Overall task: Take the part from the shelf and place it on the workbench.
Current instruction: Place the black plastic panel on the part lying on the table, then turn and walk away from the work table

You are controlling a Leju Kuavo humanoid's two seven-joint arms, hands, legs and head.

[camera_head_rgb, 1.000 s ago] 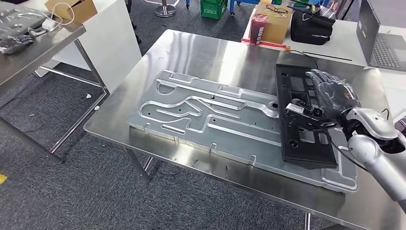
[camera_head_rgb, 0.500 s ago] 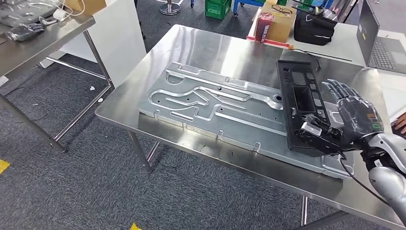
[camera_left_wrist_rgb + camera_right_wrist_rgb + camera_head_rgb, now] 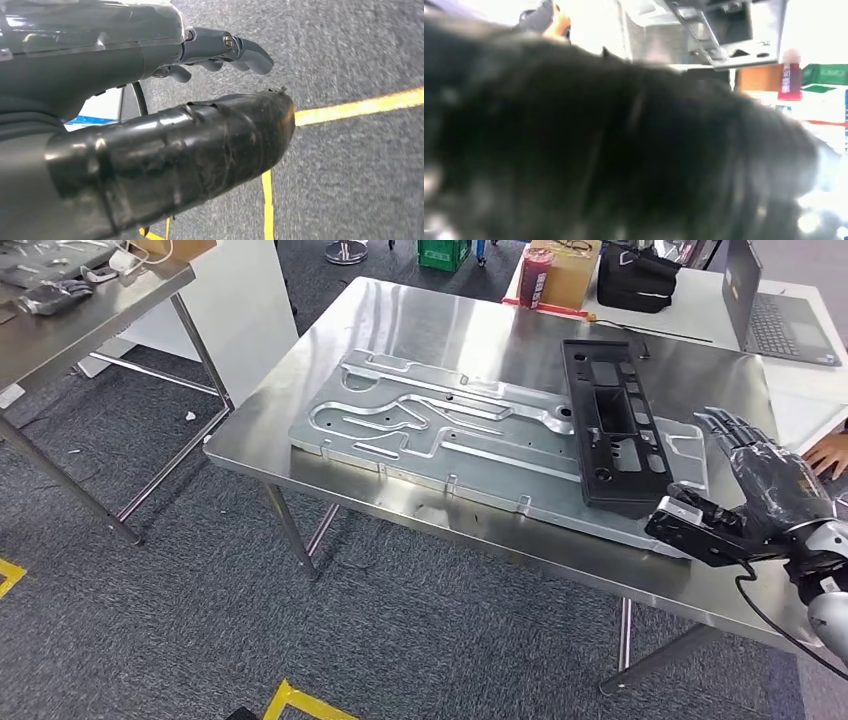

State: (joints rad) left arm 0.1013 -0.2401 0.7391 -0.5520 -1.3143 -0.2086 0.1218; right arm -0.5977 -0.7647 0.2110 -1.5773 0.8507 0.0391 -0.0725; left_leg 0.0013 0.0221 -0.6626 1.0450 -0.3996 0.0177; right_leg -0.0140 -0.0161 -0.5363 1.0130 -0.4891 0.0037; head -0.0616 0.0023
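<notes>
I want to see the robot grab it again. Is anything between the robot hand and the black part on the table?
Nothing visible is. The right robot hand hovers open just past the black part, which lies on the metal plate on the workbench.

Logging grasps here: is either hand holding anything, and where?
Nothing is held. The right hand is open beside the black part; the left hand hangs empty.

Workshop: steel benches (image 3: pixel 480 340), floor tape (image 3: pixel 300 702).
</notes>
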